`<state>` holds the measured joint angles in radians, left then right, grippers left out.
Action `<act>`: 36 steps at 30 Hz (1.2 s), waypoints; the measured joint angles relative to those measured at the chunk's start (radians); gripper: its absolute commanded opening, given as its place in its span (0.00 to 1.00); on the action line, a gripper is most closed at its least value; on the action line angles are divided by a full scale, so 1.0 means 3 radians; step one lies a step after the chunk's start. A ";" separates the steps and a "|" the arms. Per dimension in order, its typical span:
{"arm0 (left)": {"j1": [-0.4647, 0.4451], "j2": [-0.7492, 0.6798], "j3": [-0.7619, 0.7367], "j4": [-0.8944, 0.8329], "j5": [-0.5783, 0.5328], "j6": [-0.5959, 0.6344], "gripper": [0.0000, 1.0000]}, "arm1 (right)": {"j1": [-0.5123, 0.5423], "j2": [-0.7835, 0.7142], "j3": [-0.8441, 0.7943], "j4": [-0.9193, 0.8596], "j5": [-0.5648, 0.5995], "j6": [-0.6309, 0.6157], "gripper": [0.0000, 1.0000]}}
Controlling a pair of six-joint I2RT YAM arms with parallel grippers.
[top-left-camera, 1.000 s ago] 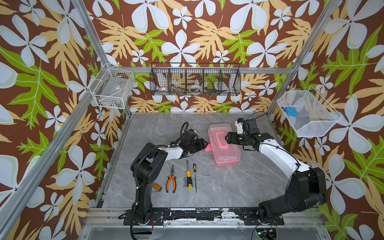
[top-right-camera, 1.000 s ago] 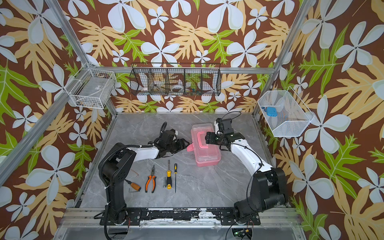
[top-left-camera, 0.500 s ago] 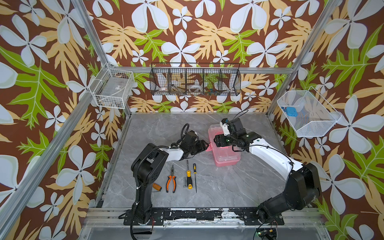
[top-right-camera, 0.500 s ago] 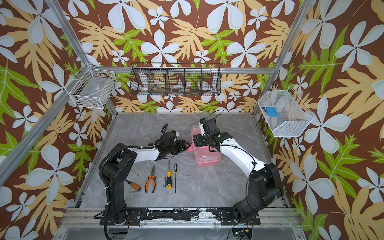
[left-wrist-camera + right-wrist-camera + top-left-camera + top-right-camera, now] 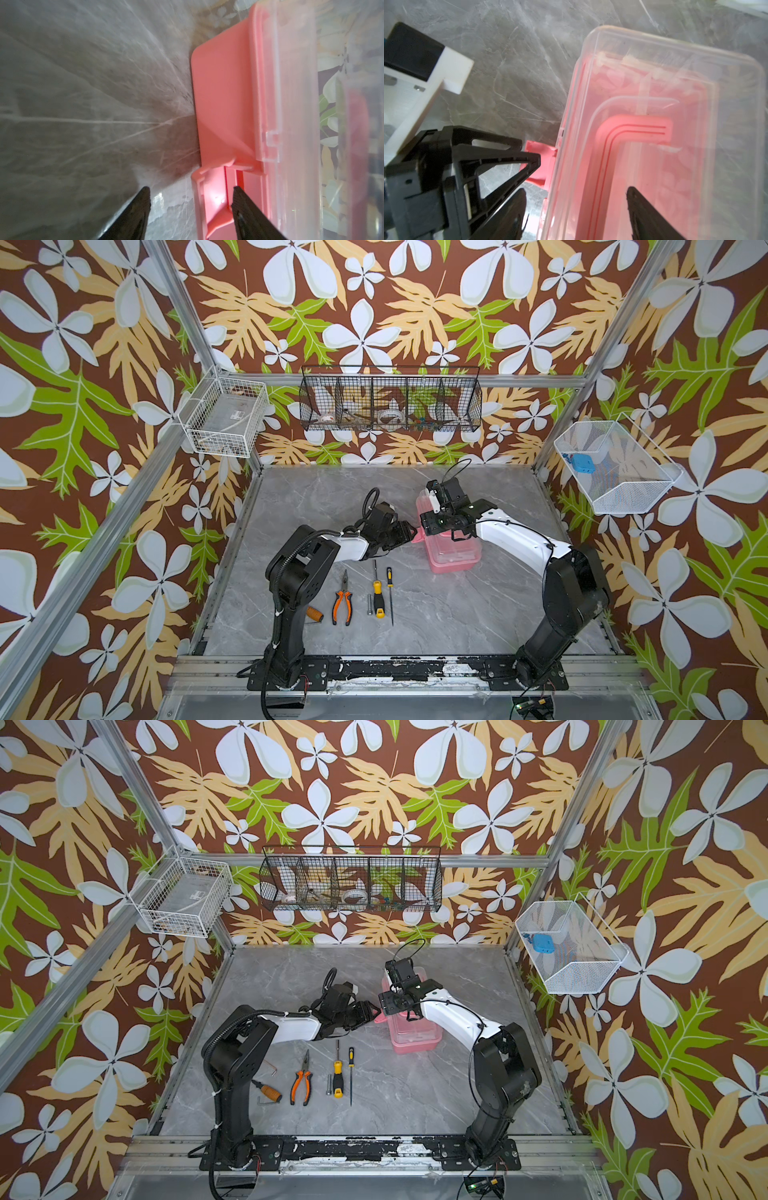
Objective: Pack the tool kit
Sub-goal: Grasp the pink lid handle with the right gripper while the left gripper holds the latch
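Pink case (image 5: 455,561) (image 5: 415,1041): on the grey table (image 5: 478,614), right of centre, nearer the back edge than the front. Clear lid is down on it, pink handle (image 5: 633,128) lies flat in the lid recess.
Latch tab (image 5: 539,166): pink, sticks out from the case side that faces the left arm.
Left gripper (image 5: 409,531) (image 5: 372,1011) (image 5: 190,191): low over the table at that side, fingers spread, nothing clamped. In the left wrist view the tab sits between them; in the right wrist view 1 fingertip (image 5: 534,163) touches the tab.
Right gripper (image 5: 428,526) (image 5: 388,1006) (image 5: 576,192): above the same case edge, fingers spread, grasping nothing. 1 finger is over the lid, 1 over bare table.
Pliers (image 5: 342,602) (image 5: 301,1085): orange-black, flat on the table toward the front edge, left of centre, nose toward the back edge.
Screwdrivers: 2, yellow-black, just right of the pliers and parallel to them. Fat one (image 5: 377,598) (image 5: 338,1078), thin one (image 5: 390,593) (image 5: 351,1073), close together but not touching.
Metal bit (image 5: 369,605) (image 5: 328,1085): small, just beside the fat screwdriver, on the pliers' side.
Orange-handled tool (image 5: 269,1091): by the left arm's base, near the table's left edge.
Baskets: 2 white wire on the side frames (image 5: 224,416) (image 5: 615,466), 1 black wire (image 5: 390,400) on the back wall, all off the table.
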<state>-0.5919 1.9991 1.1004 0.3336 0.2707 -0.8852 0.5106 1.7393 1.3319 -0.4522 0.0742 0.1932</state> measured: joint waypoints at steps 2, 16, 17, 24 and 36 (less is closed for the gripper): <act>0.0000 0.0000 0.0000 0.0000 0.0000 0.0001 0.64 | 0.0025 0.0020 -0.0001 0.0033 0.0076 -0.0024 0.71; 0.0000 0.0031 -0.0006 0.0000 0.0011 0.0003 0.64 | 0.0107 0.0039 -0.0025 0.0114 0.0214 0.0064 0.43; 0.0000 0.0031 -0.0011 0.0001 0.0013 0.0004 0.64 | 0.0107 0.0034 -0.0024 0.0114 0.0203 0.0109 0.42; 0.0000 -0.0006 -0.0048 0.0000 0.0013 0.0015 0.64 | 0.0111 0.0018 0.0113 -0.0081 -0.0058 0.0233 0.33; 0.0000 -0.0113 -0.0158 -0.0001 0.0013 0.0041 0.65 | -0.0120 -0.0064 0.0186 -0.0137 -0.0605 0.0455 0.20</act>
<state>-0.5919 1.9652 1.0531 0.3332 0.2745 -0.8730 0.4747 1.7203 1.3876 -0.4934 -0.1074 0.3298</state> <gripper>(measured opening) 0.647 0.222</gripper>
